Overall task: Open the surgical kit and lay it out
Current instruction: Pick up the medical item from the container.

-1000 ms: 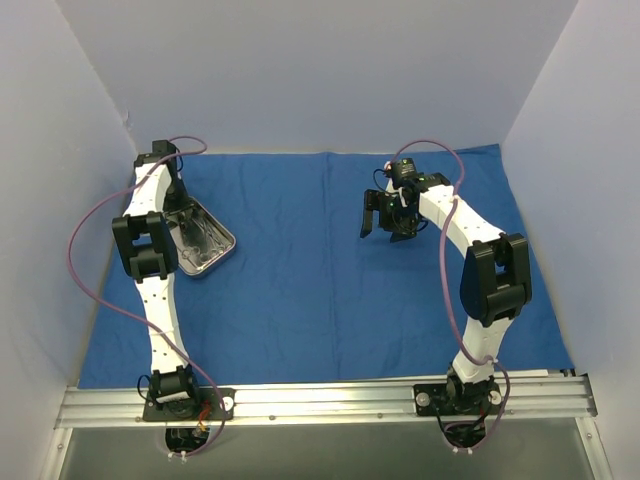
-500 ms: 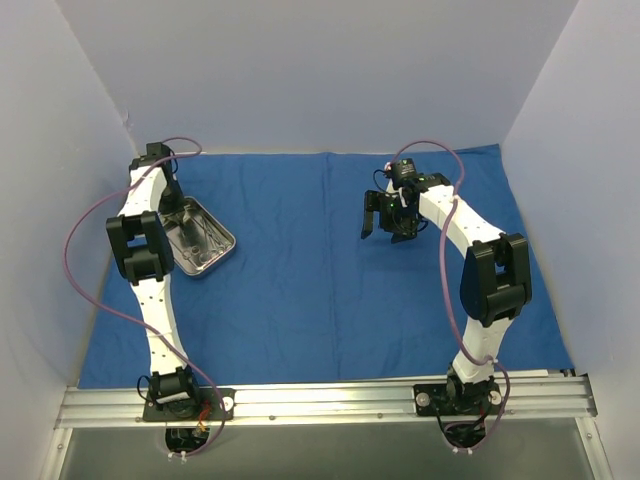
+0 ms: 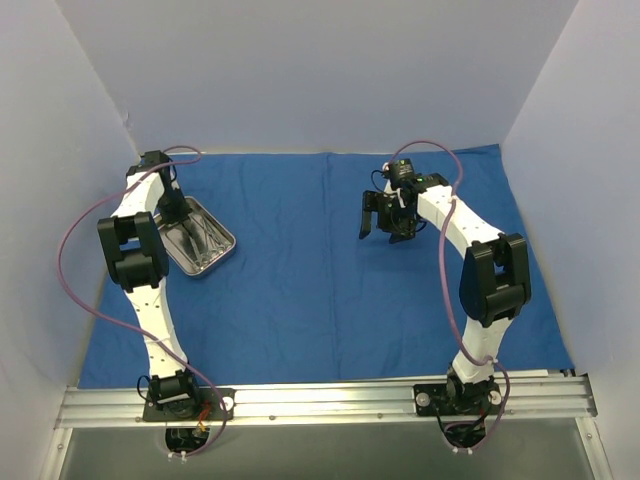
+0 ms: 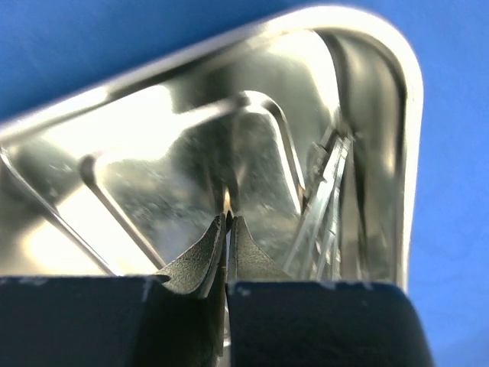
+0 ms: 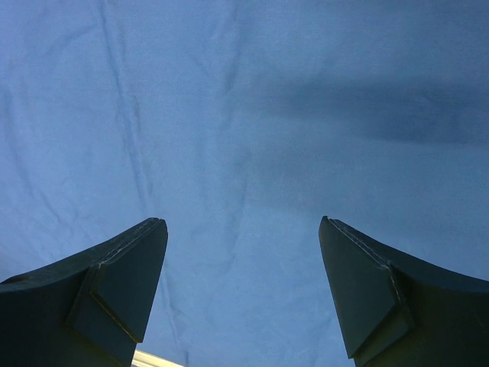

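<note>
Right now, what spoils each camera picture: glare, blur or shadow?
Left wrist view: the steel tray throws harsh glare and warped reflections, and the instruments are blurred. Right wrist view: the blue cloth is soft, with a shadow band upper right. Top external view: even, sharp.

Pale walls [image 3: 300, 70]; aluminium rail [image 3: 330, 398]

Left gripper [image 4: 228, 221] now shut inside steel tray [image 4: 413, 92]; left arm [image 3: 133, 256] elbow swings left, uncovering more tray.
</note>
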`<state>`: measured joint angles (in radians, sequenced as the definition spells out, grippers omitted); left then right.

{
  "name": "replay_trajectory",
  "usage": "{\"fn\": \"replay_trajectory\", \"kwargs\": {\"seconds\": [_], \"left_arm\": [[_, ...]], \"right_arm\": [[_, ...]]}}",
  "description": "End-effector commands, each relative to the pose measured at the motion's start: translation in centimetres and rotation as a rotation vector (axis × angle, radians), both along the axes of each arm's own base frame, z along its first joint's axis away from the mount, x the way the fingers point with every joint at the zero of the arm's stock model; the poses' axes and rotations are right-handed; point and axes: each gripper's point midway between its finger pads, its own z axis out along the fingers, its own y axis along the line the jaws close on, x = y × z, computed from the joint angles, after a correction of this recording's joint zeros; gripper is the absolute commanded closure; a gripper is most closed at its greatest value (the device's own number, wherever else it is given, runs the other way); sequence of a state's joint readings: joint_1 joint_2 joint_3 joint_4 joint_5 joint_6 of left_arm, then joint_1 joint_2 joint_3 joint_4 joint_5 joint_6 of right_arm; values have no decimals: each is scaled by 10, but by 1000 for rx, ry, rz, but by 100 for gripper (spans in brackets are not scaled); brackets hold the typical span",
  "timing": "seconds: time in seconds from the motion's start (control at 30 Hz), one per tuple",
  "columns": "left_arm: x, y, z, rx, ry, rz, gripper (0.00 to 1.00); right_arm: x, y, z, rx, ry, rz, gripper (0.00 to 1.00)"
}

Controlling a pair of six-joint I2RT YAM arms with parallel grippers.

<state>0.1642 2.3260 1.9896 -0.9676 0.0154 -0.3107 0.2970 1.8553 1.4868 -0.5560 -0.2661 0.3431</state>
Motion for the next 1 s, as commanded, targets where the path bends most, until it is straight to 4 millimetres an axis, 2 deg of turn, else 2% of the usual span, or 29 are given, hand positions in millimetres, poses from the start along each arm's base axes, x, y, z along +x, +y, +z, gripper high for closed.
{"fn": "replay_trajectory", "kwargs": {"seconds": [0.0,0.47,0.8,0.93,0.97], "left_arm": [[15,-16,42,-47,-131,-7,98],[22,-24,67,-70,-187,-10,98],[23,-30,110,-40,-270,-27,98],[24,-33,125,-34,-300,-36,98],[25,-34,130,-31,-312,-42,98]], "right_arm": [[2,9,13,11,-30,11,18],[-2,17,10,6,-25,34,17],[15,32,10,9,-34,59,18],[28,47,18,22,-59,86,18],[28,53,15,26,-49,106,18]]}}
